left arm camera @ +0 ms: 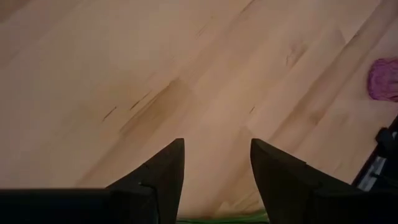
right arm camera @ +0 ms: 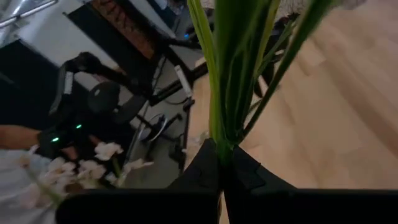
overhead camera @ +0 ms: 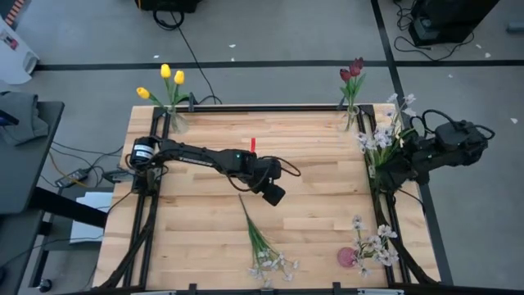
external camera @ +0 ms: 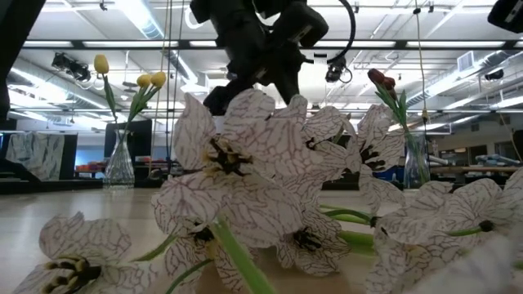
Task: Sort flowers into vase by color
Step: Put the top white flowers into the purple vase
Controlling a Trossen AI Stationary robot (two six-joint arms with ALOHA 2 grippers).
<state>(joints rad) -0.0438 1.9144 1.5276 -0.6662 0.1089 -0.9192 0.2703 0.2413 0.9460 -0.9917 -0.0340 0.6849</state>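
Lying flat: whitish spray (overhead camera: pixel 266 250), green stem.

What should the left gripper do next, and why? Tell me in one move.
Probably shift sideways toward the green stem. The left gripper hangs open above the table near that whitish spray's stem end, with a strip of green at its fingers' base in the left wrist view.
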